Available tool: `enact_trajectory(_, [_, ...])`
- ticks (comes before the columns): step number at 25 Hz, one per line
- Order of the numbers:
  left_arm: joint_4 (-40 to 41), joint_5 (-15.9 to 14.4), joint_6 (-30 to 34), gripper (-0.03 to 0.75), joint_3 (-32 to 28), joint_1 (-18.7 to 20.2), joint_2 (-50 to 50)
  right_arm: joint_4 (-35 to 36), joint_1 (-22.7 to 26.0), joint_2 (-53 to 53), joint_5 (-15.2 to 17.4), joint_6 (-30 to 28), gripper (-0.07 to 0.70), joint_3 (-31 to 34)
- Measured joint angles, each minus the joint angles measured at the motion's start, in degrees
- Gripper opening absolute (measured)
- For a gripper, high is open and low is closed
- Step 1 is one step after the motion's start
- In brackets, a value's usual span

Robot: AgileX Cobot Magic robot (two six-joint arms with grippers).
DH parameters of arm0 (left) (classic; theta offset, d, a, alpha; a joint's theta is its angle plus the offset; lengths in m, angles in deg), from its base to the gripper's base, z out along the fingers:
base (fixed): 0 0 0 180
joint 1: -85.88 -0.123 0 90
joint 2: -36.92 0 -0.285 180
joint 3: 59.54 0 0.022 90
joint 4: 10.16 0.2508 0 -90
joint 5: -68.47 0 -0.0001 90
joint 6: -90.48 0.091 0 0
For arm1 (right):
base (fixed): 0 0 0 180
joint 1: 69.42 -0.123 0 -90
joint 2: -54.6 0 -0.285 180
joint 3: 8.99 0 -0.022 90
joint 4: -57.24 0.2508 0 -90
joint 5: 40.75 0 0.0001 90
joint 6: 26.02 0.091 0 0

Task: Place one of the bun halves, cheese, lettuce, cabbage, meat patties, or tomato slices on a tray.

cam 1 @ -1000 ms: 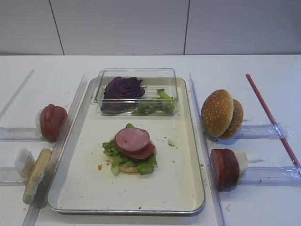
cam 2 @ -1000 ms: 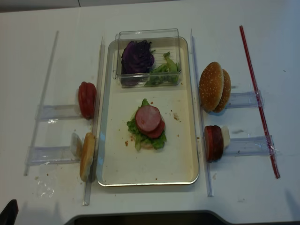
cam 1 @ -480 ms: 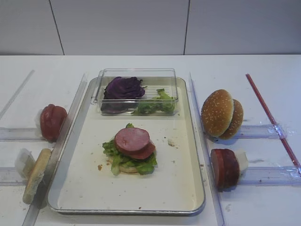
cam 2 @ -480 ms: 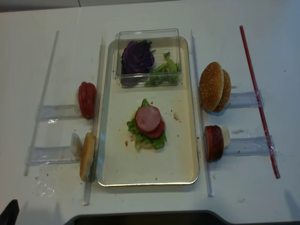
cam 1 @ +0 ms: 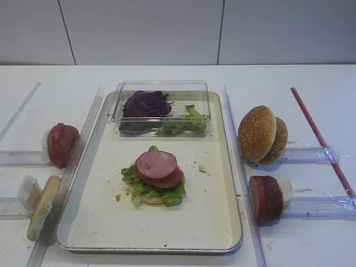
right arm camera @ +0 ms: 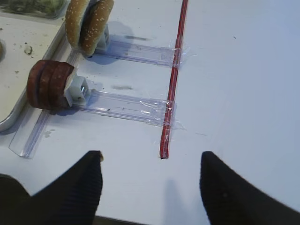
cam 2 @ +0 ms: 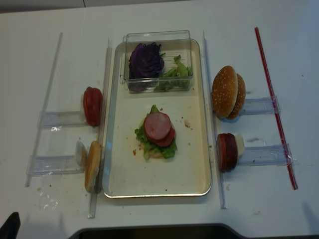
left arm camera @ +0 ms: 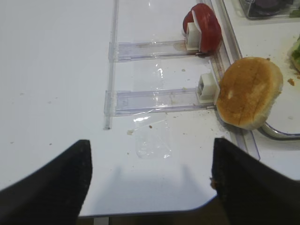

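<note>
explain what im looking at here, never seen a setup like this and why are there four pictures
It is one moment seen by four cameras on a two-armed robot. Two look down at the table from above; the other two ride on the wrists, so the dark shapes at their lower edges are the jaws of the right gripper and left gripper, both open and holding nothing. On the tray sits a half-built burger: bun, lettuce, two meat patties. A clear box holds cabbage and more lettuce. Clear racks beside the tray hold tomato slices, bun halves and spare patties.
</note>
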Motion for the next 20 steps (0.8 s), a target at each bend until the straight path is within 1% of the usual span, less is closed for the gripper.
enact_trajectory(20, [0.0, 0.0, 0.0, 0.491, 0.0, 0.0, 0.0, 0.0, 0.0, 0.0, 0.0, 0.0, 0.472, 0.0])
